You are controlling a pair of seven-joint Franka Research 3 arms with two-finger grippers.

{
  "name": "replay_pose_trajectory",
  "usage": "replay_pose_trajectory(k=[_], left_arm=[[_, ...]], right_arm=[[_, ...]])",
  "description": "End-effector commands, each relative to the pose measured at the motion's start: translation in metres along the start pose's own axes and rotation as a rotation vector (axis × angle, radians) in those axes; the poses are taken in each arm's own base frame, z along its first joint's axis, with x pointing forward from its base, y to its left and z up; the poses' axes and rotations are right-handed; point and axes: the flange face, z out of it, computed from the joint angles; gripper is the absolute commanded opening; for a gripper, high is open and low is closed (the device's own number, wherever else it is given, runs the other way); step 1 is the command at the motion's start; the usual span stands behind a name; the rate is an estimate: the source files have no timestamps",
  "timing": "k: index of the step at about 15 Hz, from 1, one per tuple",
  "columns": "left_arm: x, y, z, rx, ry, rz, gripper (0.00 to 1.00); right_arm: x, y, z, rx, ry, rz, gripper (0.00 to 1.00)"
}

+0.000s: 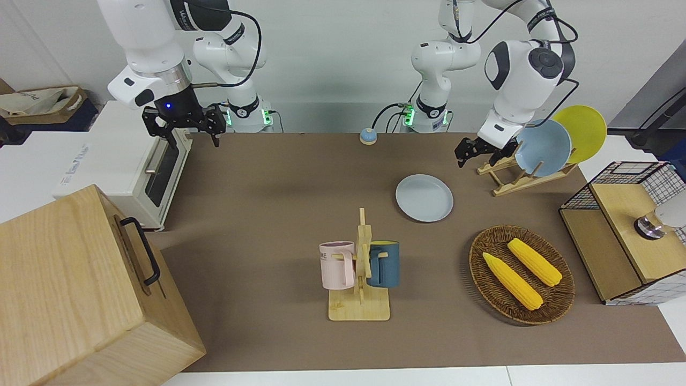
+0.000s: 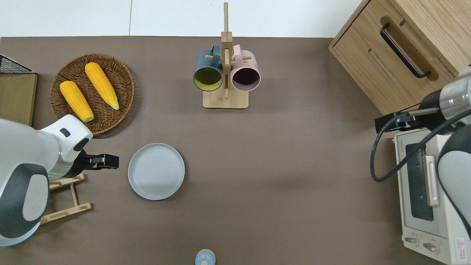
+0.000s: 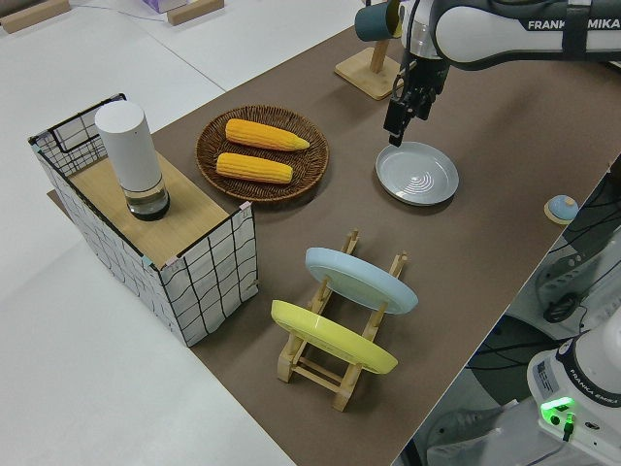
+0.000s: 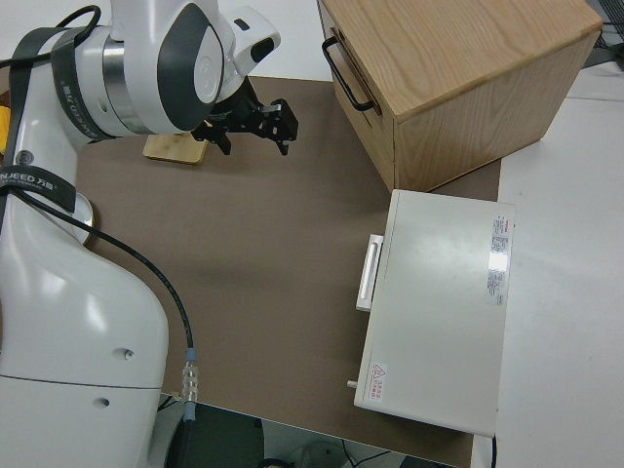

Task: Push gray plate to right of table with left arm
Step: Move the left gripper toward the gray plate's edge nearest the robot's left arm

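While the right arm is parked, the left arm works alone.
Counts: one small blue knob (image 1: 367, 136) nearest the robots; one wooden rack (image 3: 335, 364) holding two plates, one blue plate (image 1: 542, 147) and one yellow plate (image 1: 584, 131); one gray plate (image 2: 156, 171); one mug stand (image 2: 225, 96) with two mugs, one teal mug (image 2: 207, 71) and one pink mug (image 2: 245, 73); one woven basket (image 2: 121, 79) with two corn cobs (image 2: 89, 91).
Gray plate: flat on the desk (image 2: 279, 176), farther from the robots than the knob, nearer than the mug stand; beside the rack.
Open room: bare brown cover stretches from the plate toward the right arm's end; toaster oven (image 2: 423, 198) and wooden cabinet (image 2: 371, 55) stand at that end.
Left gripper (image 2: 106, 161): over the desk just beside the plate's rim, on the left arm's side; apart from the rim; fingers (image 3: 399, 118) open; holding nothing.
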Motion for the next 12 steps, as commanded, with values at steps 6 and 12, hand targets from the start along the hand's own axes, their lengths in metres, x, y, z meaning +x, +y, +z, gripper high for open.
replay_pose_trajectory(k=[6, 12], left_arm=[[-0.033, 0.010, 0.066, -0.001, 0.060, -0.029, 1.00], [-0.046, 0.015, 0.133, -0.007, 0.118, -0.047, 1.00]], right_arm=[[-0.003, 0.000, -0.004, 0.006, -0.002, 0.004, 0.983], [-0.003, 0.000, -0.004, 0.006, -0.002, 0.004, 0.983]])
